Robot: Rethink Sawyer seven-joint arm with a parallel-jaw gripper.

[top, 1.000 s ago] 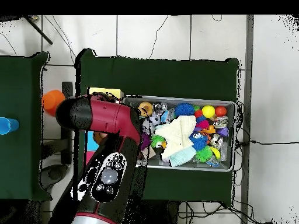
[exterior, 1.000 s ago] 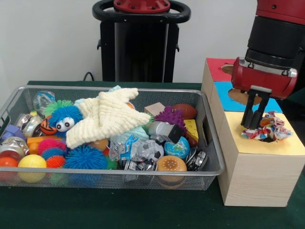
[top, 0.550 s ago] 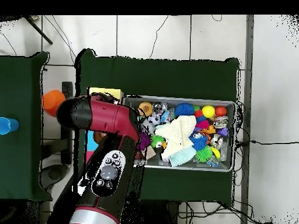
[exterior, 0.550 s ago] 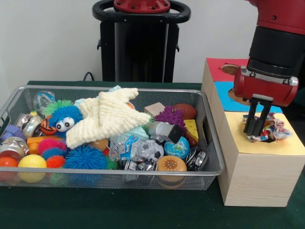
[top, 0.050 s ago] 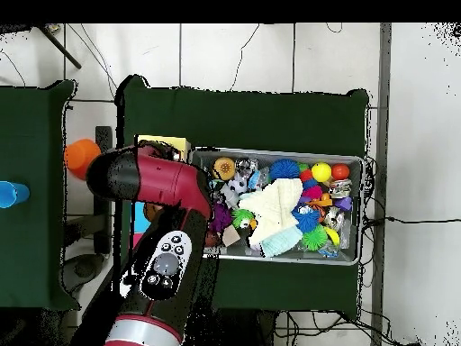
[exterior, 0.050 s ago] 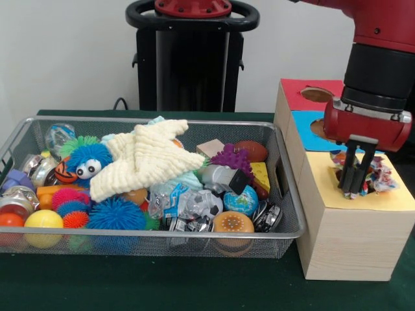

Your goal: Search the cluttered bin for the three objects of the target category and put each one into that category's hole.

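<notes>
Gripper [exterior, 0.050 s ago: 354, 188] hanging over the yellow top of the wooden box [exterior, 0.050 s ago: 337, 240] in the front view, on the right, with both thin black fingers [exterior, 0.050 s ago: 351, 172] close together, nearly touching. Crumpled colourful ball [exterior, 0.050 s ago: 376, 176] sitting in the yellow part's hole, right behind and beside the fingertips; cannot tell if pinched or just touched. Blue part and red part of the box top lying farther back, each with a round hole. Wire bin [exterior, 0.050 s ago: 149, 243] to the left of the box, on the dark green table [exterior, 0.050 s ago: 194, 285], packed full. Cream knitted star [exterior, 0.050 s ago: 146, 159] lying on top near the middle, blue fuzzy toy with big eyes [exterior, 0.050 s ago: 87, 161] just left of it, purple spiky ball [exterior, 0.050 s ago: 231, 157] to the right, small globe ball [exterior, 0.050 s ago: 243, 201] near the front, yellow ball [exterior, 0.050 s ago: 43, 219] at the near left corner. From overhead, red arm [top, 0.050 s ago: 158, 180] reaching across the box on the left and hiding the gripper, with only a strip of the yellow top showing at the far side. Bin [top, 0.050 s ago: 351, 257] to the right of the arm, cream star [top, 0.050 s ago: 275, 205] in its middle.
</notes>
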